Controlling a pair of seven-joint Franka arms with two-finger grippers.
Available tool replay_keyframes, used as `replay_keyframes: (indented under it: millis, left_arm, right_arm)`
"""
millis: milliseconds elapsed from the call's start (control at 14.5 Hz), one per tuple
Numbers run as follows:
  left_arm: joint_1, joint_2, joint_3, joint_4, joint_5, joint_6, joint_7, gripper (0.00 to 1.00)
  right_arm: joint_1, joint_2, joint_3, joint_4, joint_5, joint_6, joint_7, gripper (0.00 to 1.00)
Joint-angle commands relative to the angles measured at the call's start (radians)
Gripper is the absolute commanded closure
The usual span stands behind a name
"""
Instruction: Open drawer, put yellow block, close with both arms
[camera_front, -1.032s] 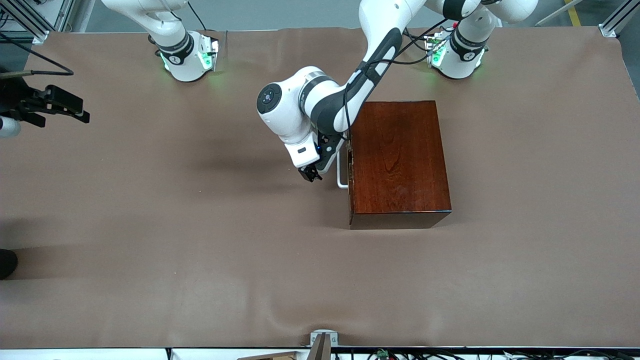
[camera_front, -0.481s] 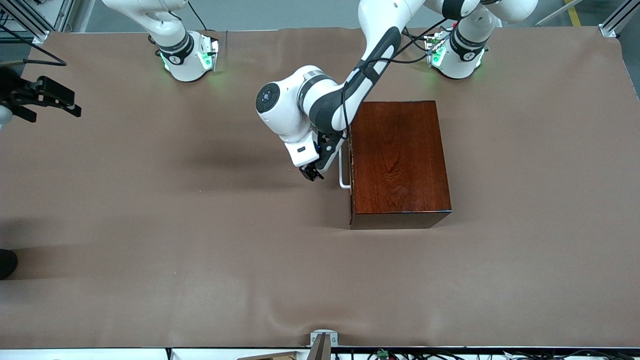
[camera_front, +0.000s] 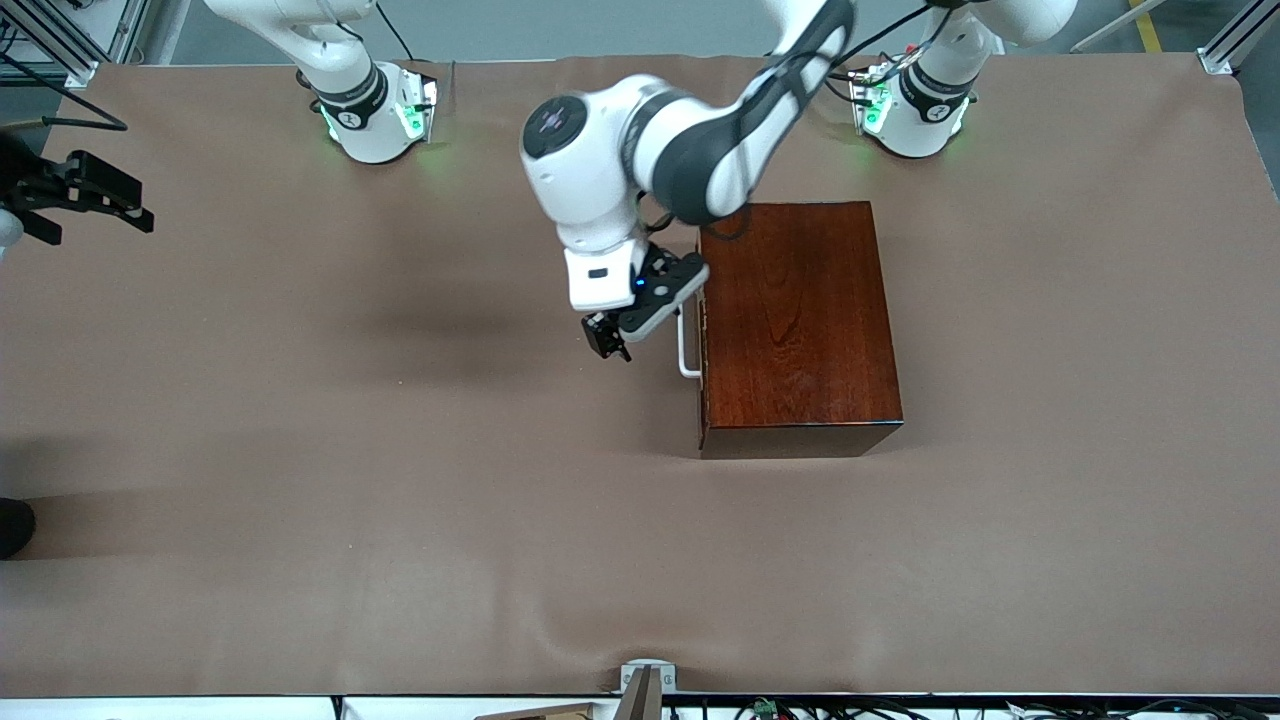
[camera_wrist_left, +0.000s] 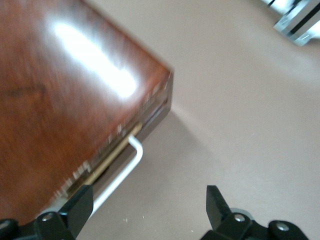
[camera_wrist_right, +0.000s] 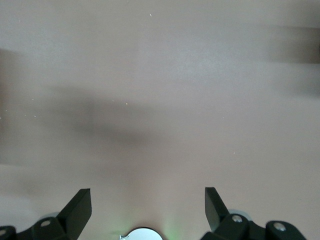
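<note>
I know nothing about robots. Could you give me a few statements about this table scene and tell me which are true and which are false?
1. The drawer of the wooden box is shut or nearly so. True.
2. The left tool grips the white handle. False: it is open, beside the handle, holding nothing.
3. A yellow block lies on top of the box. False: no yellow block shows in any view.
4. The right tool is over the right arm's end of the table. True.
5. The right tool carries something. False: its fingers are spread with only table between them.
</note>
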Motion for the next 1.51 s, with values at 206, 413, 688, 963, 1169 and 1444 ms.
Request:
replay_keyframes:
  millis: [206, 413, 688, 963, 1169, 1444]
  left_arm:
    - [0.120, -0.171, -0.014, -0.055, 0.018, -0.030, 0.254, 0.00]
    - [0.189, -0.253, -0.019, -0.116, 0.013, -0.033, 0.380, 0.00]
    - [0.300, -0.323, -0.020, -0.146, -0.027, -0.070, 0.650, 0.00]
    - [0.410, -0.366, -0.022, -0.146, -0.044, -0.126, 0.920, 0.00]
    - [0.499, -0.410, -0.026, -0.176, -0.085, -0.130, 1.101, 0.00]
    - [0.689, -0.504, -0.123, -0.276, -0.133, -0.128, 1.348, 0.00]
  right_arm:
    - [-0.020, -0.021, 0.014, -0.008, -0.015, -0.008, -0.015, 0.00]
    - [-0.020, -0.021, 0.014, -0.008, -0.012, -0.006, -0.013, 0.00]
    - [-0.020, -0.021, 0.013, -0.008, -0.009, -0.008, -0.013, 0.00]
    - [-0.021, -0.021, 0.013, -0.008, -0.009, -0.009, 0.014, 0.00]
    - [-0.021, -0.021, 0.013, -0.008, -0.007, -0.009, 0.023, 0.00]
    - [-0.021, -0.021, 0.013, -0.008, -0.004, -0.008, 0.023, 0.00]
